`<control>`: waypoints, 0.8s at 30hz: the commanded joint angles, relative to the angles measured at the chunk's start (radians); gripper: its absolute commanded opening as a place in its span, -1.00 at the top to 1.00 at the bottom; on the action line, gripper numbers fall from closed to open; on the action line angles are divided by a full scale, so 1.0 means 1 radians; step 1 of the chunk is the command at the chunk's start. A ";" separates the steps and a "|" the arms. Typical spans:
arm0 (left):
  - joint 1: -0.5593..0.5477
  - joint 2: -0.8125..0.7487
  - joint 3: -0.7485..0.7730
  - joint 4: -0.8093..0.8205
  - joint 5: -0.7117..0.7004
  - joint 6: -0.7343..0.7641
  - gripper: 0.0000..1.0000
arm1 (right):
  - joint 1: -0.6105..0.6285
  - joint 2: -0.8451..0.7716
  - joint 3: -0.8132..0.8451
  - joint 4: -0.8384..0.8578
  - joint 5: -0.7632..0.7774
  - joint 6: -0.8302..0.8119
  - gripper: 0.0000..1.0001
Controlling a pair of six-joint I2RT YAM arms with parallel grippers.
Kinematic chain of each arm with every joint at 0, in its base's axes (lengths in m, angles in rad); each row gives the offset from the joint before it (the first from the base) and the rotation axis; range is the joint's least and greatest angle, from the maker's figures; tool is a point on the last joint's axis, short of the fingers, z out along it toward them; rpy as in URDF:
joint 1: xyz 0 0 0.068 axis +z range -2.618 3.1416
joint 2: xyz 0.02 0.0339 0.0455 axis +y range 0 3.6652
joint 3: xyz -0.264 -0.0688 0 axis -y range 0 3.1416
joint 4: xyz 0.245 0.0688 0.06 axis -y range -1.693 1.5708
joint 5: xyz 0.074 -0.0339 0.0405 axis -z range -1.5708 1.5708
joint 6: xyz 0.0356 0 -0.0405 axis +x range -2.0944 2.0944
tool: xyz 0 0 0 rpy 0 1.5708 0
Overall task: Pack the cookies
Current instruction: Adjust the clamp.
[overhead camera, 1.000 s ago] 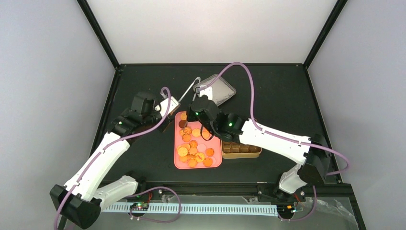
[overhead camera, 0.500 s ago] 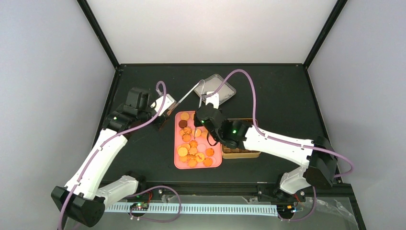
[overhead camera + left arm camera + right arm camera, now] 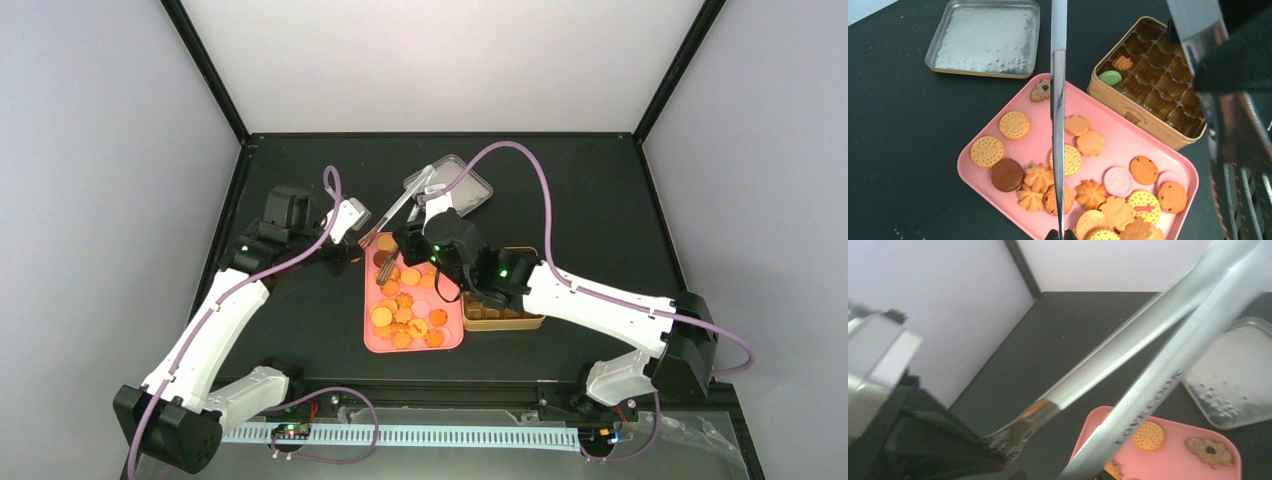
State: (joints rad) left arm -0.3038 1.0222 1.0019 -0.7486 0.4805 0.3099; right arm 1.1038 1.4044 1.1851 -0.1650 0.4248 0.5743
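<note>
Golden cookies (image 3: 1090, 194), with one dark brown and some pale pink, crowd a pink tray (image 3: 1120, 150) on the black surface (image 3: 908, 100). A green cookie (image 3: 1110, 77) sits in the gold tin (image 3: 1148, 117) just beside it. We see the left gripper (image 3: 1058, 235) clamped on one arm of the metal tongs (image 3: 1058, 100); whether the right gripper (image 3: 428, 205) is clamped or apart we cannot tell. Since half a second ago the tongs' tip has shifted over the tray's far corner.

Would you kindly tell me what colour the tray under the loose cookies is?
The tray is pink, shown best in the left wrist view.
</note>
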 commanded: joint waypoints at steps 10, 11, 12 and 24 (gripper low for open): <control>-0.004 -0.080 -0.008 0.110 0.196 0.015 0.97 | -0.073 -0.186 -0.083 0.137 -0.445 -0.050 -0.75; -0.004 -0.080 0.005 0.102 0.214 0.014 0.97 | -0.092 -0.216 -0.107 0.157 -0.492 -0.050 -0.85; -0.004 -0.079 0.015 0.094 0.234 0.012 0.97 | -0.111 -0.249 -0.134 0.176 -0.539 -0.051 -0.93; -0.003 -0.084 0.103 0.072 0.515 -0.106 0.97 | -0.336 -0.397 -0.279 0.316 -0.878 0.033 -0.99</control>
State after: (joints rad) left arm -0.3031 0.9550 1.0603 -0.6956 0.8379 0.2630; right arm 0.8124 1.0016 0.9470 0.0555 -0.3042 0.5488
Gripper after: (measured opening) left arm 0.017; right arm 0.996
